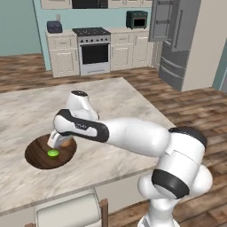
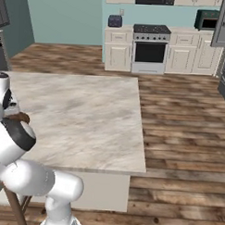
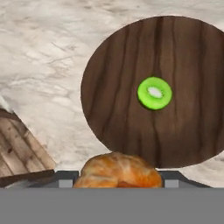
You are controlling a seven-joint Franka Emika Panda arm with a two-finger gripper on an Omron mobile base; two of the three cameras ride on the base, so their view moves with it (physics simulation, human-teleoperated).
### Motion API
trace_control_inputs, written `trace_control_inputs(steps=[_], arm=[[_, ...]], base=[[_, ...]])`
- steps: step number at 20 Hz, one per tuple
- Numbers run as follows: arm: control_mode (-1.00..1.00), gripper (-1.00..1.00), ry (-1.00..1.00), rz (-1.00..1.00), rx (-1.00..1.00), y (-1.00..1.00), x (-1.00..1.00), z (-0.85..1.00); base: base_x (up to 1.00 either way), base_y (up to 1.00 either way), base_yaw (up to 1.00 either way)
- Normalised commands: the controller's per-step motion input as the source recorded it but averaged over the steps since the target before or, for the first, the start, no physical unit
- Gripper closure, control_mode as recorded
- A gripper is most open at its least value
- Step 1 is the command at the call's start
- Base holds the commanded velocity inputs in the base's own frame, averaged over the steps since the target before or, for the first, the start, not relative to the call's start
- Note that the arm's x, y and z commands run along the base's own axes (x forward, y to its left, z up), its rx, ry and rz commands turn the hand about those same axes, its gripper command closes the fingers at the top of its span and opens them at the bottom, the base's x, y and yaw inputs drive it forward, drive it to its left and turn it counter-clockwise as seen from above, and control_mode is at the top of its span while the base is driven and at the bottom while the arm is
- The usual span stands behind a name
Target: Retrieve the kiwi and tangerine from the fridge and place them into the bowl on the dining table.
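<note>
You had the pincer [image 1: 60, 142] closed on the tangerine [image 3: 117, 170], the orange fruit sitting between the finger tips at the bottom of the hand view and peeking out under the wrist in the left base view. The jaws stood part open, as wide as the fruit.

The bowl [image 1: 35, 155] sat on the dining table [image 1: 119, 106] near the tabletop's front edge, toward its front left corner as the left base view showed it. The kiwi [image 1: 53, 153] already lay inside, roughly at the bowl's middle, cut face up.

The relation your release turned on: the pincer hung over the bowl's far right rim, not over its centre. In the hand view the tangerine covered the bowl's edge, with the kiwi further in along the direction the hand pointed. The tangerine looked round, so no long axis mattered; only how far inward it stood.

I judged that letting go there risked the fruit striking the rim and rolling onto the tabletop. A short shift toward the kiwi, stopping beside it, looked the safer drop.

The fridge [image 1: 177, 40] stood well apart at the back right, door open.
</note>
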Motion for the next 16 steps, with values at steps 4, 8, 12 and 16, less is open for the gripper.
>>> trace_control_inputs(steps=[4,8,12,16], arm=[[-1.0,1.0,0.0,0.0,-0.09,0.36,0.34,-0.24],[-1.0,1.0,0.0,0.0,-0.07,0.21,0.41,-0.24],[-1.0,1.0,0.0,0.0,-0.07,0.23,0.42,-0.25],[-1.0,1.0,0.0,0.0,-0.08,0.29,0.43,-0.35]], base=[[0.0,0.0,0.0],[0.0,0.0,0.0],[0.0,0.0,0.0],[0.0,0.0,0.0]])
